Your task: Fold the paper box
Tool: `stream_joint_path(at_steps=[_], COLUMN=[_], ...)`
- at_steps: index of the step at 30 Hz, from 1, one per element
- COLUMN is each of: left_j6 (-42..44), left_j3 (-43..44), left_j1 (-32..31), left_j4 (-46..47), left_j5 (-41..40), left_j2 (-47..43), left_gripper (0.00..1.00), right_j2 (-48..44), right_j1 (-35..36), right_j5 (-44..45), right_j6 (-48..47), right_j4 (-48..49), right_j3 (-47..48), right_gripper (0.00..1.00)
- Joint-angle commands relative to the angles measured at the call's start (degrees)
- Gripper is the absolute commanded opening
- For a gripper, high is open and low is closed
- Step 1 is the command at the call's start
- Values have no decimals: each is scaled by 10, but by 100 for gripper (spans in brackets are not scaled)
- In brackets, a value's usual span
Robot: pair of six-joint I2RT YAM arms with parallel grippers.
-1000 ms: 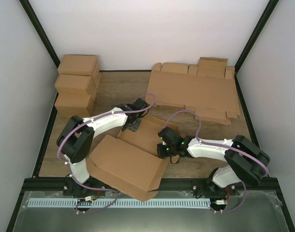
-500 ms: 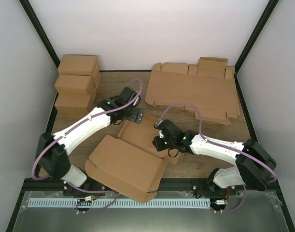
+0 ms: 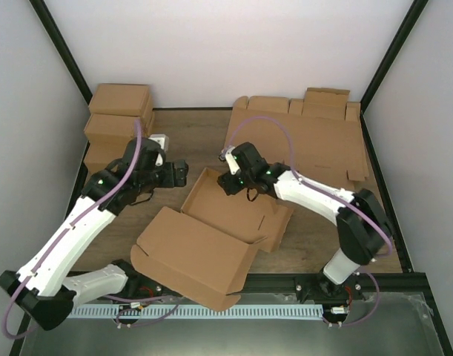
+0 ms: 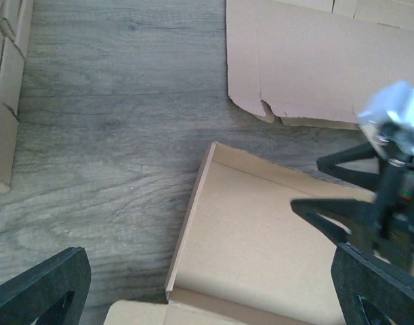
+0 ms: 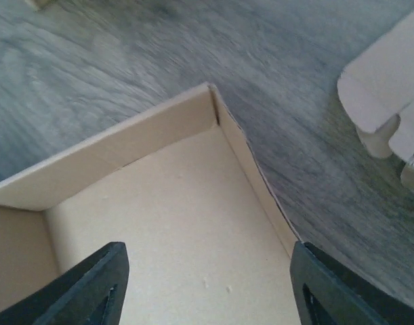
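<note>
The box point(image 3: 227, 211) lay mid-bench point(image 3: 190, 137), its walls partly raised. The left hand point(image 3: 179, 172) hung spread and empty just left of it, and the right hand point(image 3: 226, 183), also spread and empty, hung over its far corner. The step probably called for one hand to pin the base while the other pressed a wall along its crease.

1. 1 paper box point(image 3: 200, 252), part-folded, at the near edge of the table point(image 3: 189, 137).
2. 3 closed cardboard boxes point(image 3: 120, 99) visible, far-left corner.
3. 1 sheaf of flat blanks point(image 3: 300, 141), far-right corner.
4. 2 grippers: left gripper point(image 3: 182, 172), right gripper point(image 3: 225, 182).
</note>
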Motion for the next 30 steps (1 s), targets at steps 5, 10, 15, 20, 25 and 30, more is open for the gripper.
stream_joint_path(at_steps=[5, 10, 15, 20, 25, 30], left_j6=[-6, 1, 4, -3, -8, -17], left_j3=[-11, -19, -15, -5, 24, 68], left_j1=[7, 8, 9, 9, 9, 9], left_j4=[-59, -48, -51, -54, -70, -65], left_j5=[2, 9, 11, -1, 13, 24], left_j2=[-47, -61, -60, -75, -86, -109], left_gripper=[100, 100, 100, 99, 97, 96], right_j2=[123, 184, 220, 208, 169, 102], right_j1=[-38, -41, -41, -41, -41, -41], right_j5=[25, 32, 22, 21, 12, 36], right_j6=[-131, -167, -171, -178, -188, -162], right_j4=[-74, -81, -94, -79, -57, -15], right_j3=[112, 151, 177, 164, 137, 100], right_gripper=[75, 73, 59, 34, 8, 1])
